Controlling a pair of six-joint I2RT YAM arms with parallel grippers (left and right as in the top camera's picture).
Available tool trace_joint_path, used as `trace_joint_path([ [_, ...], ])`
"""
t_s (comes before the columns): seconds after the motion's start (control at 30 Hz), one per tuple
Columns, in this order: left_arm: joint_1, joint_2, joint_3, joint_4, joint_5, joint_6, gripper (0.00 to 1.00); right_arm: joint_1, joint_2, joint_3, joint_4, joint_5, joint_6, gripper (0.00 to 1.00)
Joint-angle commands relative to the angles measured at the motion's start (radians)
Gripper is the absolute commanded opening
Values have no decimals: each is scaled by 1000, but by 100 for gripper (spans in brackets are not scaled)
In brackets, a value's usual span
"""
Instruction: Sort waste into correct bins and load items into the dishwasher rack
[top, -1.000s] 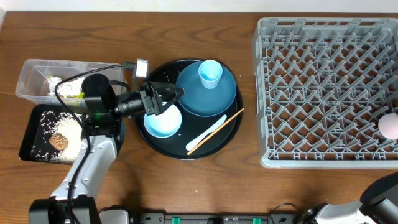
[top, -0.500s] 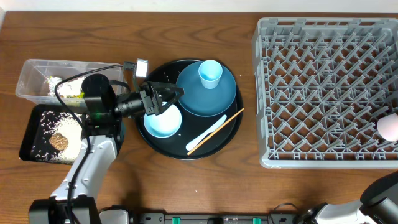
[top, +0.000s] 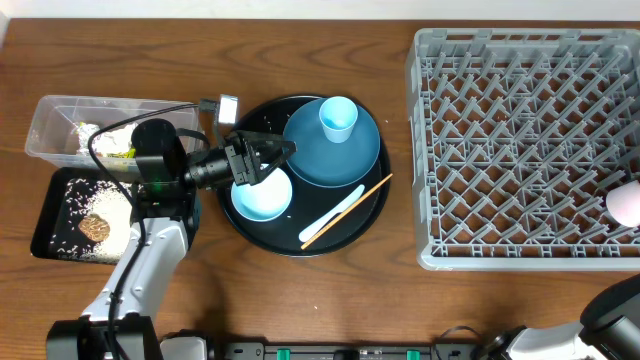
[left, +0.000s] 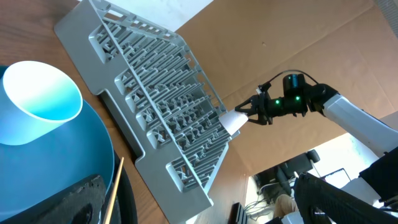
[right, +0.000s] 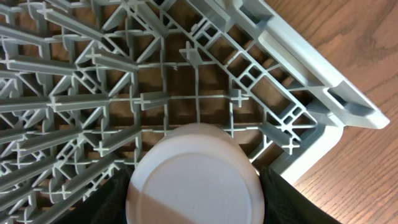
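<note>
From overhead, our left claw (top: 271, 163) hangs spread wide and empty above the light blue bowl (top: 262, 198), ready to take it. The left wrist view shows our right claw (left: 244, 114) pinching the small pink cup (left: 231, 122) over a corner of the dishwasher rack (left: 155, 93). The right wrist view sees the cup's base, seemingly mouth-down to drain.

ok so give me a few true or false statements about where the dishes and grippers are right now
1. The small pale blue cup stands on the big blue plate. True.
2. The right gripper holds the small pink cup at a corner of the dishwasher rack. True.
3. The white knife is in the dishwasher rack. False: it lies on the round black tray by the chopstick.
4. The left gripper is shut on the light blue bowl. False: it is open above the bowl, holding nothing.
</note>
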Motion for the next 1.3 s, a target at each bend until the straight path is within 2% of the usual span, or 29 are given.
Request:
trace_joint_path([
  [0.0,3,2,-1,3,-5,17,98,10,18,-14,2,-53,-10,1],
  [0.5,3,2,-1,3,-5,17,98,35,18,-14,1,-60,-43,1],
  [0.67,3,2,-1,3,-5,17,98,35,18,-14,-16,9,-20,1],
  [1.27,3,2,-1,3,-5,17,98,6,18,-14,-2,-1,-4,1],
])
